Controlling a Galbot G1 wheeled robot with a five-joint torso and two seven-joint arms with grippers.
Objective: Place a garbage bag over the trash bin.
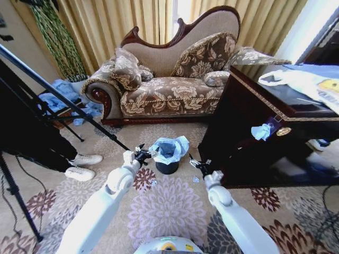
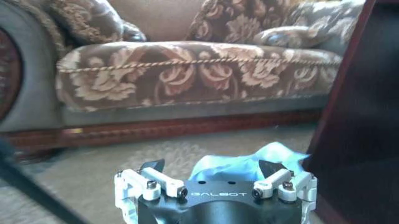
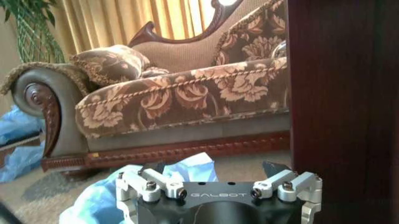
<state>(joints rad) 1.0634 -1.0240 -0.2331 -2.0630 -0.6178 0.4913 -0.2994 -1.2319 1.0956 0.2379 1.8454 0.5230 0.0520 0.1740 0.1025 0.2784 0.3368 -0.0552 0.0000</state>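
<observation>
While garbage bag [image 1: 170,147] hides trash bin [image 1: 167,167] rim | left tool [image 1: 143,154] wide | right tool [image 1: 199,166] wide

A patterned carpet [image 1: 175,206] with large floral medallions covers the floor. Directly on it stands the trash bin [image 1: 167,167] — black, round, upright — with the garbage bag [image 1: 170,148] draped over its top. A floral sofa [image 1: 169,84] rests on the carpet behind the bin, a dark wooden desk [image 1: 254,132] to the right — and a pair of white shoes [image 1: 83,165] to the left, beside tripod legs [image 1: 21,206].
</observation>
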